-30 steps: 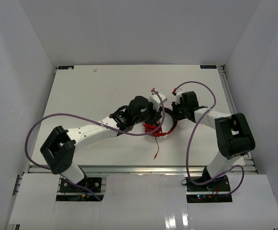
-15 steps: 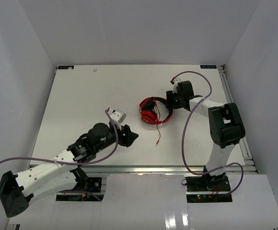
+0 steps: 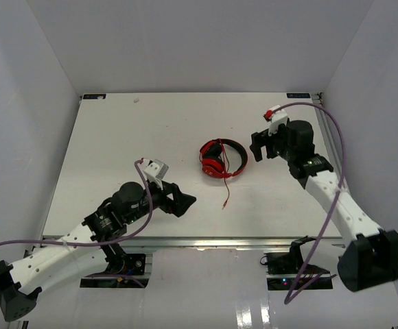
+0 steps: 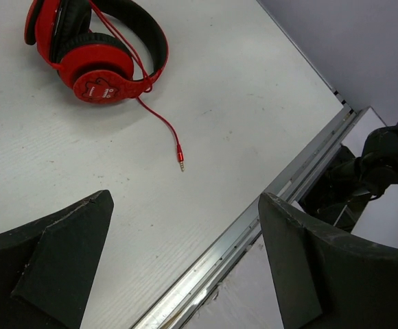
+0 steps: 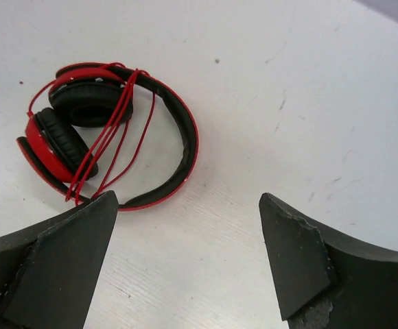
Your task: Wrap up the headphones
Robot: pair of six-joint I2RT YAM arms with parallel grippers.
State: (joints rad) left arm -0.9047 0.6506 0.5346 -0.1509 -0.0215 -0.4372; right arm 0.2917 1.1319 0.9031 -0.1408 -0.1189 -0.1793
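We see the red over-ear headphones with black padding (image 3: 221, 159) lying on the white table (image 3: 130, 137) between our 2 arms. The thin red cord (image 5: 103, 137) is looped across the ear cups, and its plug (image 4: 181, 162) trails loose. The left gripper (image 3: 184, 201) and right gripper (image 3: 256, 146) are both spread wide, holding nothing, apart from the headphones.

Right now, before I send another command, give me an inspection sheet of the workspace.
Surface: white table, faint scuffs.
Job's things: red over-ear headphones with black padding, lying flat; thin red cord looped several times across cups and band; tail and plug loose on the table.
Clutter: nothing seen.
Grippers: left gripper open, empty, facing the plug; right gripper open, empty, facing the band.
Cables: purple robot cables loop off both arms, apart from the headphones.
Surroundings: white walls; metal rail at the near edge.
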